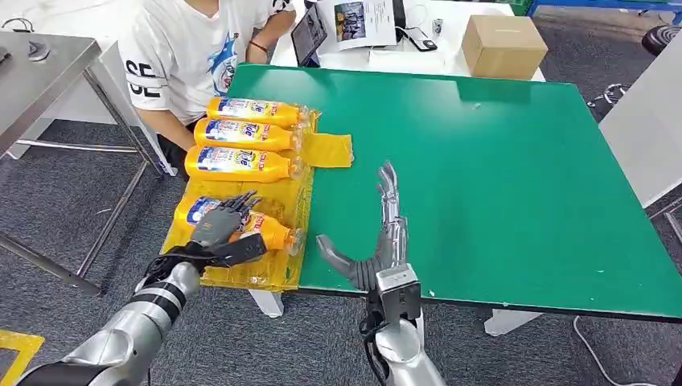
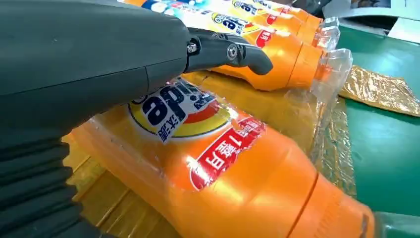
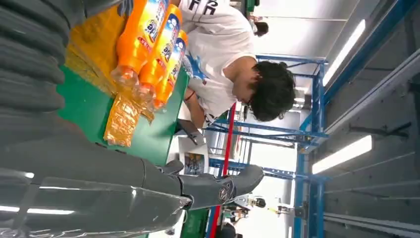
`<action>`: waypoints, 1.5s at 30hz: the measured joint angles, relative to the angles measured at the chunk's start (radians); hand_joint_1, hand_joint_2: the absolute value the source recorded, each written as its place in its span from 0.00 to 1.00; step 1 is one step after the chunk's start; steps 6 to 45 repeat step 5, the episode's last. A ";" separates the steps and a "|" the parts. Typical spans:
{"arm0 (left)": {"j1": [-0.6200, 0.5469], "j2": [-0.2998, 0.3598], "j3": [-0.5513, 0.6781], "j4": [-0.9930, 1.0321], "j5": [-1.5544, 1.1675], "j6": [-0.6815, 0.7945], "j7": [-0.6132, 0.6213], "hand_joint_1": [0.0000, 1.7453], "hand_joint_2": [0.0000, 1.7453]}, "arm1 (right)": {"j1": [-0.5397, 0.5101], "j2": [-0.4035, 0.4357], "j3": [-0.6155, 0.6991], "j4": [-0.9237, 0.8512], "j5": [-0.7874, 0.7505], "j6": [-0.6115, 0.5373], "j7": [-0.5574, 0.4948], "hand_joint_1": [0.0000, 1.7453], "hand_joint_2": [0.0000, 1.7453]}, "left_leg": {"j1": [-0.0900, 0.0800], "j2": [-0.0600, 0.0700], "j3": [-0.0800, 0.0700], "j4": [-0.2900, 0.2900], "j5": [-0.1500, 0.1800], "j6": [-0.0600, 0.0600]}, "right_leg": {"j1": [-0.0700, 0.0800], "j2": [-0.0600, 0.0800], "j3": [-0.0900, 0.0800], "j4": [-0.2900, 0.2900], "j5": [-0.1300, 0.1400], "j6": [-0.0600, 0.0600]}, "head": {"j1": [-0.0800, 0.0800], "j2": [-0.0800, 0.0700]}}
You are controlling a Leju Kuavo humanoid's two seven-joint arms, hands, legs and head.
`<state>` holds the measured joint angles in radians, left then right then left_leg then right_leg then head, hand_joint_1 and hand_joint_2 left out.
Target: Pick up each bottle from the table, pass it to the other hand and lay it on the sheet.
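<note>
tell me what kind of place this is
Probably an industrial workshop or robot test lab: a green work table, blue steel racking under ceiling strip lights, and a person seated beside the orange bottles laid on a yellow sheet.

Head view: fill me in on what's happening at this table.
The robot's left hand rests on the nearest orange bottle, which lies on the yellow sheet at the green table's left edge. Three more orange bottles lie in a row on the sheet beyond it. The right hand is open over the table, holding nothing. A person sits at the far corner.
</note>
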<state>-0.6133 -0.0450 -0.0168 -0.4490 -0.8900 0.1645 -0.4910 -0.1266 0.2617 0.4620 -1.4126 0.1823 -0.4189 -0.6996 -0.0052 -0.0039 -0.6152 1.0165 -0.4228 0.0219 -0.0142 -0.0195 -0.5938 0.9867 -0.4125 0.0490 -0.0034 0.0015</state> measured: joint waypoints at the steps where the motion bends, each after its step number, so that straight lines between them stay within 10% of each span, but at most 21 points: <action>1: -0.002 0.000 0.001 0.000 0.007 -0.012 -0.002 0.00 0.00 | 0.000 0.000 -0.002 0.000 -0.003 0.002 0.000 0.00 1.00 | 0.000 0.000 0.000 0.000 0.000 0.000 | 0.000 0.000 0.000 0.000 0.000 0.000 | 0.000 0.000; 45: -0.004 0.002 0.004 -0.003 0.031 -0.046 -0.009 0.00 0.00 | 0.000 0.000 -0.008 0.001 -0.006 0.002 0.000 0.00 1.00 | 0.000 0.000 0.001 0.000 0.000 0.000 | 0.000 0.000 0.001 0.000 0.000 0.000 | 0.000 0.000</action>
